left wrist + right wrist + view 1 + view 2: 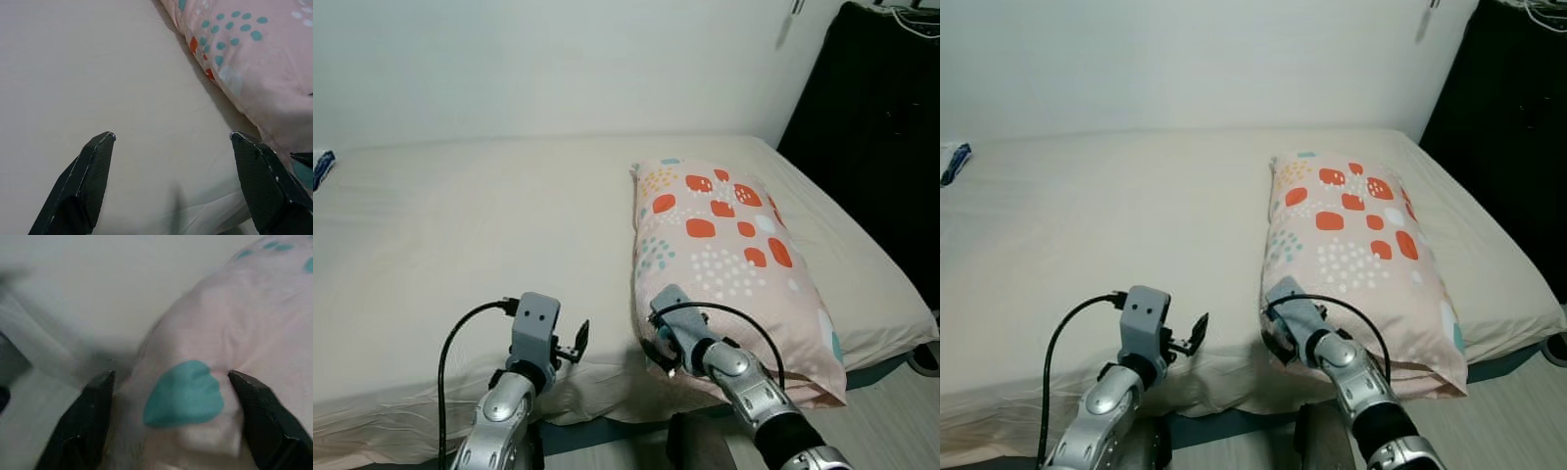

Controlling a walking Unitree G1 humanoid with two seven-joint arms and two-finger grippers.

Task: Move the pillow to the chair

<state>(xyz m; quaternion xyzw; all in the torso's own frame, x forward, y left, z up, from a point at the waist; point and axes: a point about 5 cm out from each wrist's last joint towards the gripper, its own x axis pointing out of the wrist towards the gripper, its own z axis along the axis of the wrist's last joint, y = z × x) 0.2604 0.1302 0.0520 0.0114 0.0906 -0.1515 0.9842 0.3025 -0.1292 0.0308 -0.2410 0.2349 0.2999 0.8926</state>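
**Pillow on bed, right gripper at its near corner**

Item 1. Pillow (724, 259): pale pink, printed with orange-red patches and teal and white dots. It lies flat on the bed's right-hand side, long axis running from the wall toward the robot, near end reaching the mattress edge. No chair can be made out, so the move to it is judged barely started.

Item 2. Right gripper (168, 399): at the pillow's near left corner, low on the mattress edge. In the right wrist view its jaws stand spread, one finger on each side of a bulge of pillow cloth with a teal patch. Not yet closed on it. Judged placement: lined up to pinch the corner, where the soft filling bunches enough to give a hold.

Item 3. Left gripper (576, 343): over bare sheet, near the pillow's left side but apart from it. Jaws spread wide, nothing between them. Probably idle, leaving the pillow to the right gripper.

Item 4. Bed (460, 245): cream sheet, slightly wrinkled at the near edge.

Item 5. Dark cabinet (881, 137): stands beside the bed on the right.

Item 6. Small blue object (321, 166): at the bed's far left edge, too small to identify.
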